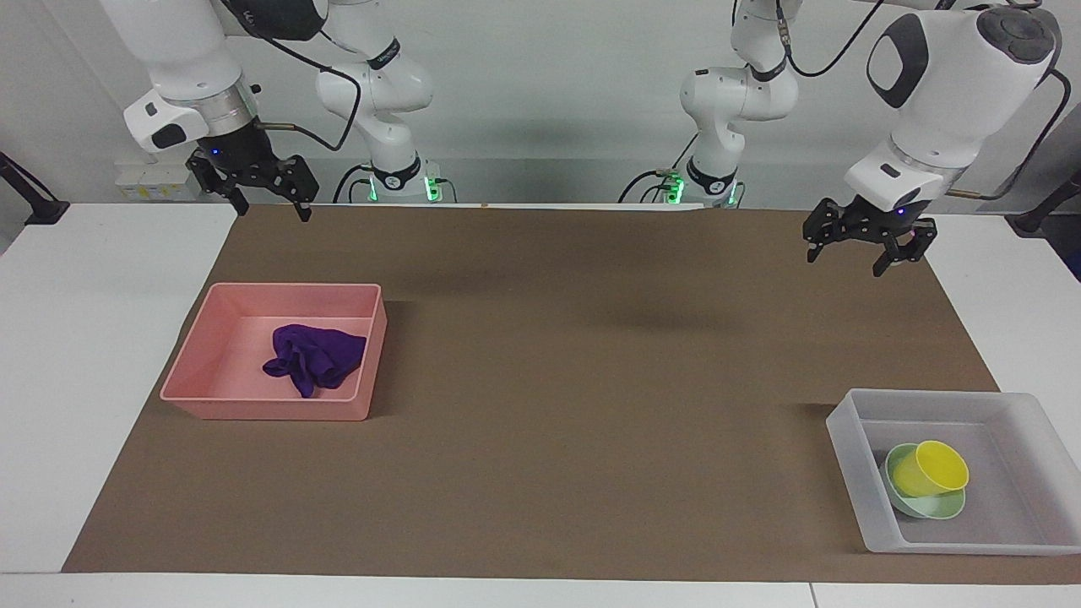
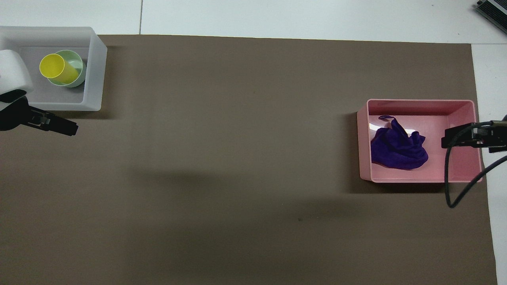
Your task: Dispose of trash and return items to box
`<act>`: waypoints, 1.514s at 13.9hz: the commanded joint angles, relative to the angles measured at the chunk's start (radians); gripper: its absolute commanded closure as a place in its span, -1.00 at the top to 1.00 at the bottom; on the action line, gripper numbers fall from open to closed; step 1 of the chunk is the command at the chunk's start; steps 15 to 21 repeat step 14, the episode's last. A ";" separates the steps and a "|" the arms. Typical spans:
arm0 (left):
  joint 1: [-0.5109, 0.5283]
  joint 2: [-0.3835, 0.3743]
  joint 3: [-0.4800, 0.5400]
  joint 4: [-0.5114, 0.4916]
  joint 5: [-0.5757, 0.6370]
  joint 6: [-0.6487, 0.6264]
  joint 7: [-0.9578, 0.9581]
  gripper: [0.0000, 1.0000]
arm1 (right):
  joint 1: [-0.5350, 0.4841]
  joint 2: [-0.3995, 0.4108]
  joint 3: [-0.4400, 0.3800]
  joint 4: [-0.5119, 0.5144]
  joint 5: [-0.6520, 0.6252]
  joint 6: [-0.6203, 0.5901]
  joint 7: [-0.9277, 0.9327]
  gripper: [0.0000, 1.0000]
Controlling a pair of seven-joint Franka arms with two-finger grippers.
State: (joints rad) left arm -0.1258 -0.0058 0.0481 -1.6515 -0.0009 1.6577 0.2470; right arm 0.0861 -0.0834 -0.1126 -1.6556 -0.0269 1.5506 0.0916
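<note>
The purple rag point(image 1: 314, 356) lies crumpled in the pink bin point(image 1: 253, 409); it also shows in the overhead view point(image 2: 398, 150). The yellow cup point(image 1: 929, 469) lies tilted in the mint-green bowl point(image 1: 929, 508), and both sit in the translucent tray point(image 1: 853, 456) at the left arm's end. The overhead view shows the cup point(image 2: 57, 67), the bowl point(image 2: 76, 59) and the tray point(image 2: 95, 71). My left gripper point(image 1: 851, 258) is open, empty and raised over the brown mat beside the tray. My right gripper point(image 1: 273, 211) is open, empty and waits high up by the pink bin.
A brown mat point(image 1: 591, 405) covers most of the white table. The pink bin point(image 2: 420, 102) stands at the right arm's end of the mat. In the overhead view the right gripper point(image 2: 471, 136) and its hanging cable overlap the bin's end wall.
</note>
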 commanded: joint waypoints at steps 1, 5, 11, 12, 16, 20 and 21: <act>-0.012 -0.028 0.001 0.002 0.015 -0.038 -0.107 1.00 | -0.006 -0.015 0.002 -0.019 0.004 0.011 -0.009 1.00; -0.006 -0.029 0.001 0.001 0.012 -0.049 -0.117 1.00 | -0.006 -0.015 0.002 -0.021 0.004 0.011 -0.009 1.00; -0.005 -0.031 0.002 -0.001 0.010 -0.042 -0.115 1.00 | -0.006 -0.015 0.002 -0.019 0.004 0.011 -0.009 1.00; -0.005 -0.033 0.004 -0.001 0.010 -0.042 -0.115 1.00 | -0.006 -0.015 0.002 -0.019 0.004 0.011 -0.009 1.00; -0.005 -0.034 0.004 -0.002 0.012 -0.041 -0.115 1.00 | -0.006 -0.015 0.002 -0.019 0.004 0.011 -0.010 1.00; -0.005 -0.034 0.004 -0.002 0.012 -0.041 -0.115 1.00 | -0.006 -0.015 0.002 -0.019 0.004 0.011 -0.010 1.00; -0.005 -0.034 0.004 -0.002 0.012 -0.041 -0.115 1.00 | -0.006 -0.015 0.002 -0.019 0.004 0.011 -0.010 1.00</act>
